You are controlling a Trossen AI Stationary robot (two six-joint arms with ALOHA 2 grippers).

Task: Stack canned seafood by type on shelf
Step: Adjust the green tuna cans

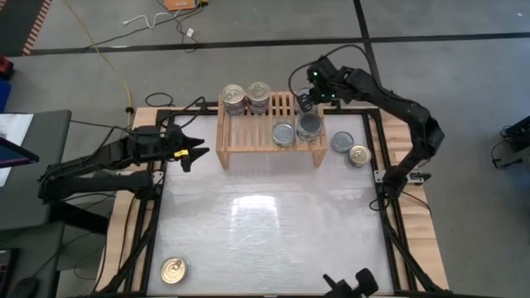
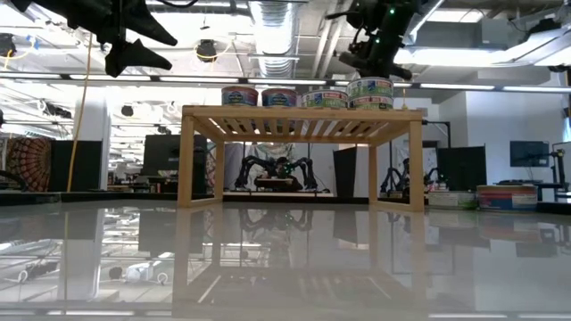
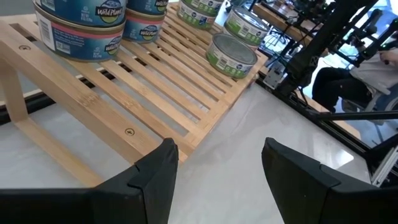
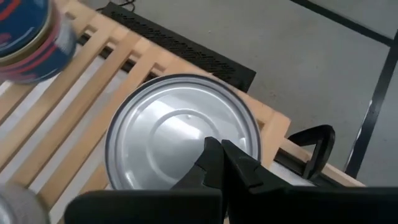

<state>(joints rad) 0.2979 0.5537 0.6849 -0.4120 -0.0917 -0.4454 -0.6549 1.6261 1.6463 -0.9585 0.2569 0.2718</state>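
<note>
On shelf [image 1: 248, 132], right end: green tins [image 1: 309, 126] stacked | right gripper [image 4: 221, 155] clenched empty above the top lid | left gripper [image 3: 214, 168] released, waiting left | we judge tins rigid, heavy, slick; grasp across rim.

A pale, glossy table top [image 1: 265, 223] filled the middle of the high view, edged by a black frame [image 1: 389, 240] and light wooden boards [image 1: 418, 240]. On the grey floor at the upper left of that view a yellow cable [image 1: 112, 62] trailed down toward the table, with an orange object [image 1: 184, 4] at the top edge and white wires [image 1: 157, 20] near it. In the low view, ceiling ducting [image 2: 277, 18] ran overhead at the top centre, and a dark monitor sat near the right edge.
</note>
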